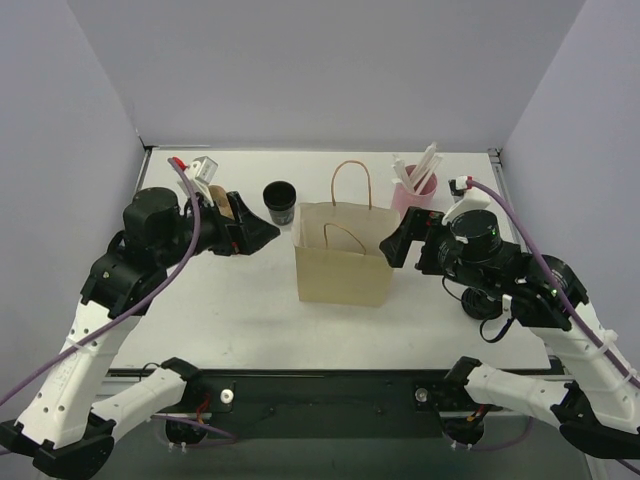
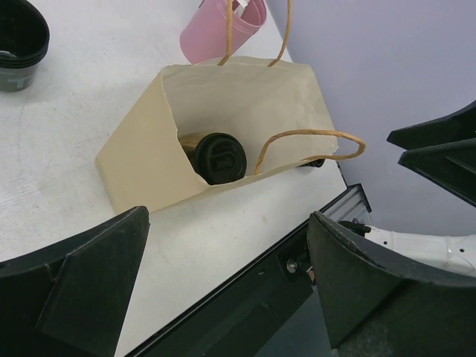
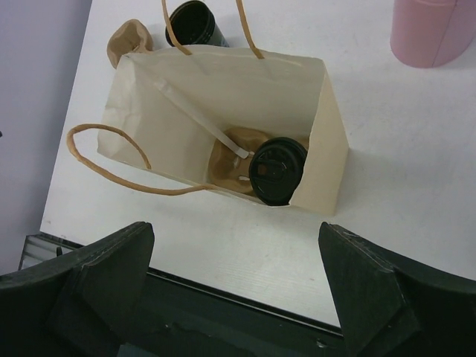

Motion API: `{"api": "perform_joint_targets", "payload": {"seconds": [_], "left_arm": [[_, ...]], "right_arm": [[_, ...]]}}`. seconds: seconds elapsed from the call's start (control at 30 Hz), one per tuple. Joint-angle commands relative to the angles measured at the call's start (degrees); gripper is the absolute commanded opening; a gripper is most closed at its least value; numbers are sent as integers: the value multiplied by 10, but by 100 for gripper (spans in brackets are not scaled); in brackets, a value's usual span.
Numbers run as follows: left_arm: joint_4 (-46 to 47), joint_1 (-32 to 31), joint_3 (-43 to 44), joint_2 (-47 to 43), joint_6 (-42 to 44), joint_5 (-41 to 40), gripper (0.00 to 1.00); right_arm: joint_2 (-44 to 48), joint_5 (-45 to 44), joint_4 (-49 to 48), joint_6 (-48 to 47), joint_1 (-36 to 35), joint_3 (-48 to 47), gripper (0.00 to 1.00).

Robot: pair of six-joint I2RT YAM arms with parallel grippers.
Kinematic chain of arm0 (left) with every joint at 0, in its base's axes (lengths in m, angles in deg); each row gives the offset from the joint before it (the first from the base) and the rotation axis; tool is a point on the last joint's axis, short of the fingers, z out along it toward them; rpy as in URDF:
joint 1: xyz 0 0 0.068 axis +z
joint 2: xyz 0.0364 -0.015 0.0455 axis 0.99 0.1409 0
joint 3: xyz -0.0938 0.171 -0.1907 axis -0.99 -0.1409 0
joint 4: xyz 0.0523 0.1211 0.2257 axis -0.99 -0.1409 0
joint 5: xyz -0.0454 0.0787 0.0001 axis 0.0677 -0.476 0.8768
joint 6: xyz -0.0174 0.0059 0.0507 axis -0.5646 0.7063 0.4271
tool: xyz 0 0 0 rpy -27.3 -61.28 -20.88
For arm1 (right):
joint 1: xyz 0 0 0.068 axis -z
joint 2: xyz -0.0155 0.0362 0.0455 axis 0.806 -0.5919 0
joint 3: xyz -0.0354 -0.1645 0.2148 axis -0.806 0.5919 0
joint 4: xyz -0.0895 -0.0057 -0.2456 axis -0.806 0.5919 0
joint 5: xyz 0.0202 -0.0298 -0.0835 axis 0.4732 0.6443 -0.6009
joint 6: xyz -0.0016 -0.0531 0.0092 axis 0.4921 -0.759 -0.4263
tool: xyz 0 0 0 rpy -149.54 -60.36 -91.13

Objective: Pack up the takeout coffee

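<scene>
My right gripper (image 3: 234, 260) is spread wide and empty, and my left gripper (image 2: 227, 253) is the same. Below is the lidded coffee cup (image 3: 277, 169), upright inside the paper bag (image 3: 223, 82) at one end. My judgement is to withdraw high, clear of the near handle (image 3: 71, 140) — a snag would tip the bag. The pink cup (image 3: 433, 30) stands beyond.

No lettering, brand or number can be read anywhere. In the right wrist view, the black lid (image 3: 277, 169) sits toward 4 o'clock inside the paper bag (image 3: 223, 89). It bears raised moulded marks, too small and blurred to make out.
</scene>
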State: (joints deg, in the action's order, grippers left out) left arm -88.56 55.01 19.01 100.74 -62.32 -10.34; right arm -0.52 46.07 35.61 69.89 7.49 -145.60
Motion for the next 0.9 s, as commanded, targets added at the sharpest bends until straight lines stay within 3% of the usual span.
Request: {"api": "perform_joint_targets", "payload": {"seconds": [0.0,0.87], "left_arm": [[49,3,-2,-18,-6,-2,97],[31,3,-10,-31,-3,-22,97]], "right_arm": [[8,-23,6,33,-1,14,100],[6,-33,5,19,-2,6,100]]}}
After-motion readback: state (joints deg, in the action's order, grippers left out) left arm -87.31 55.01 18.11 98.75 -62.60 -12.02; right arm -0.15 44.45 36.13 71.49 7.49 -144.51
